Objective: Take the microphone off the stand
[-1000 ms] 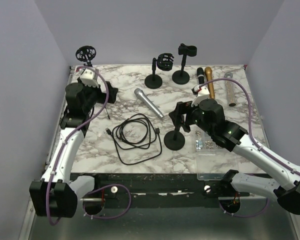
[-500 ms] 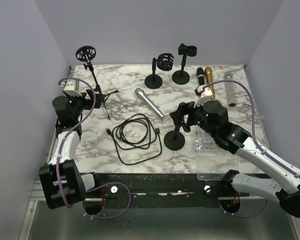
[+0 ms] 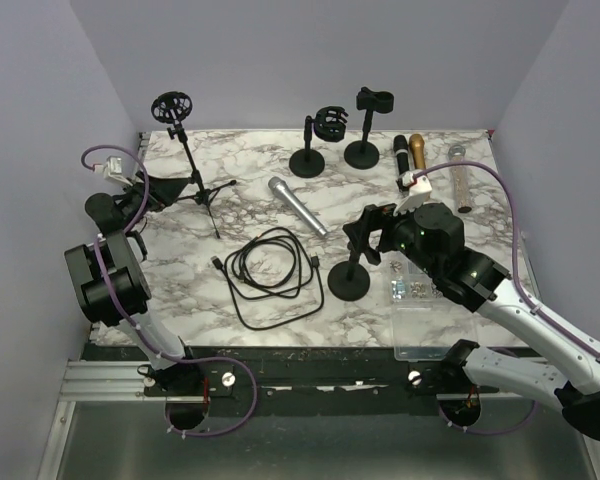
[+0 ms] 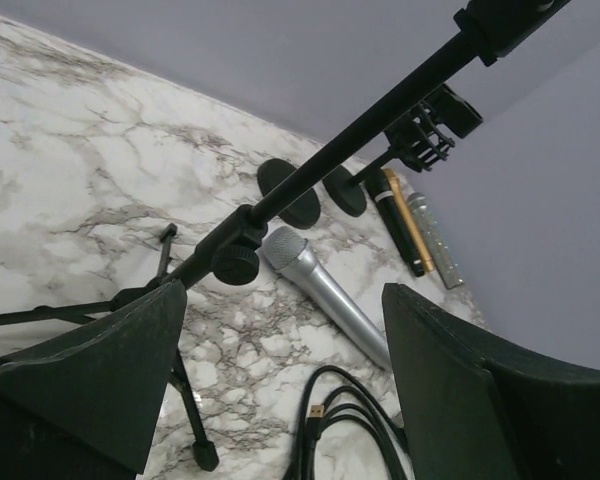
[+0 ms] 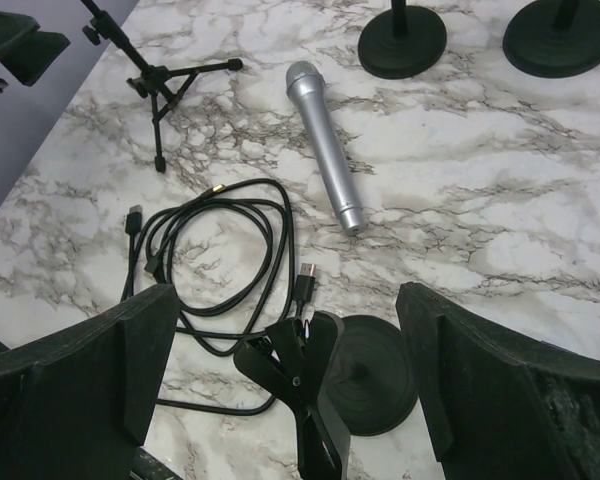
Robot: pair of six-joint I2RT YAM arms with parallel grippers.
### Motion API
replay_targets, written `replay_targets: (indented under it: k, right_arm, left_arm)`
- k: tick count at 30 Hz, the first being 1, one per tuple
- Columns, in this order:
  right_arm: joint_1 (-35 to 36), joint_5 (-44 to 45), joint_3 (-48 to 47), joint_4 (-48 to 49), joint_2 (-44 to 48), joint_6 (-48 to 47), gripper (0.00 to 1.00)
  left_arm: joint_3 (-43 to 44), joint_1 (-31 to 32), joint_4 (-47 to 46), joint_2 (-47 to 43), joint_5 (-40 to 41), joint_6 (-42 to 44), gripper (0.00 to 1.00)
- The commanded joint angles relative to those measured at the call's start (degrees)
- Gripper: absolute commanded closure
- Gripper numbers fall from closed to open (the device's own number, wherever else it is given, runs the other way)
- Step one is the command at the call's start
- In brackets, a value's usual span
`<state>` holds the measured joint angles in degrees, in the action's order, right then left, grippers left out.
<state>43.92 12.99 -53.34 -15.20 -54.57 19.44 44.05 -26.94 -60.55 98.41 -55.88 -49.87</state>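
The silver microphone (image 3: 298,205) lies flat on the marble table, apart from any stand; it also shows in the left wrist view (image 4: 325,295) and the right wrist view (image 5: 325,160). A black round-base stand (image 3: 352,282) stands in front of it, and its clip (image 5: 300,375) is empty. My right gripper (image 3: 368,232) is open, and the clip sits between its fingers (image 5: 80,385) without touching them. My left gripper (image 3: 145,190) is open and empty at the far left edge, beside the tripod stand (image 3: 192,165).
A coiled black cable (image 3: 270,270) lies left of the round-base stand. Two more stands (image 3: 307,160) (image 3: 363,150) and three microphones (image 3: 419,160) are at the back. A clear box of small parts (image 3: 420,300) sits at the front right.
My left arm has moved down and to the left, away from the tripod stand, to the table's left edge. My right gripper has stayed in place by the stand's clip.
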Motion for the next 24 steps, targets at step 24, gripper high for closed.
replay_targets:
  k: [24]
  right_arm:
    - [0.1,-0.2,-0.5,-0.4,-1.6,0.7,0.00]
  left_arm:
    - [10.0,4.4,19.5,5.0,1.8,9.0,0.45]
